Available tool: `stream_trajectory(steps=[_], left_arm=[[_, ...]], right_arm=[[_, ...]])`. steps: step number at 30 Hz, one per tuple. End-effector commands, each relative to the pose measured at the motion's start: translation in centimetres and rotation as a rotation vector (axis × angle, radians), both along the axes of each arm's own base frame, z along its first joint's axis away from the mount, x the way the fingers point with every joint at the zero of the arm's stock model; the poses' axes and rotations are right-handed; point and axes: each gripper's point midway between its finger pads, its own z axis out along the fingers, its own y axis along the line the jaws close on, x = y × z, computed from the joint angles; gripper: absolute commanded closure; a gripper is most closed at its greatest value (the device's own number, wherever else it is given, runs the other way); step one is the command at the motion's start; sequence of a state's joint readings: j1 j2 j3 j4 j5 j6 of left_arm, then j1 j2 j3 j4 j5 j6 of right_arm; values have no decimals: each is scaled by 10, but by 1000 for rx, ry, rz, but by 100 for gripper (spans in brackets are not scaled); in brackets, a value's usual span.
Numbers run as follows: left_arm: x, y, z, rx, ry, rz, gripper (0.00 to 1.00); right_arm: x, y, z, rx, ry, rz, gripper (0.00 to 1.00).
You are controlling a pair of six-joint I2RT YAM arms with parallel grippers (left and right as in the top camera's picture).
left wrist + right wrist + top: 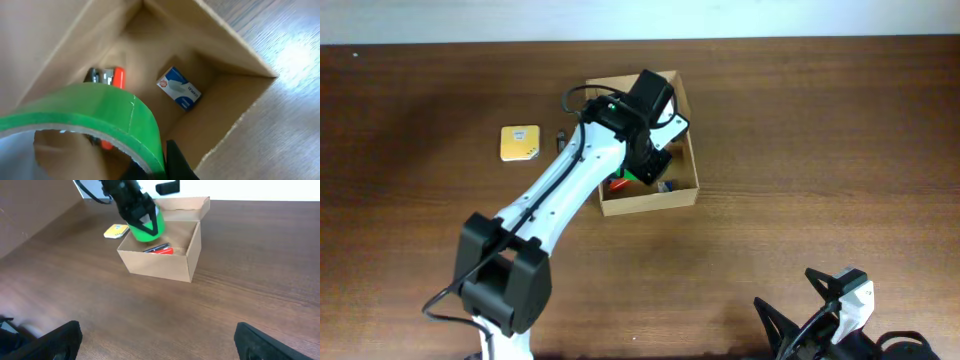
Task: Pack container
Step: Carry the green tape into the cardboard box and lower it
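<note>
Bright, even light — glare on the table (295,65) (nearby green tape (100,112) blurred).

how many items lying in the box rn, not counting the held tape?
2. A red-and-black tool on the container floor, partly behind the green tape roll, and a small blue-and-white box apart from it. The roll may hide more.

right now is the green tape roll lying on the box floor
No, the left gripper holds the green tape roll up at the open top of the container, off its floor.
</note>
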State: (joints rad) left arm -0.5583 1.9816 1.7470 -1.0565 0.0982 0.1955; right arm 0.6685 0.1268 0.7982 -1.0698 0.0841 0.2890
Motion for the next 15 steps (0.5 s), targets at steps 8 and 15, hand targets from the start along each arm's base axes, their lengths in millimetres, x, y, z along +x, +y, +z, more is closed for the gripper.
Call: stream_trajectory(steps=[8,15], left_arm=[[-3,-3,-14,13,36,-45,98],[-3,-3,-25,28,60,-44,98]], right_arm=[[-1,1,0,10,-1,5,1],[-1,1,0,10,-1,5,1]])
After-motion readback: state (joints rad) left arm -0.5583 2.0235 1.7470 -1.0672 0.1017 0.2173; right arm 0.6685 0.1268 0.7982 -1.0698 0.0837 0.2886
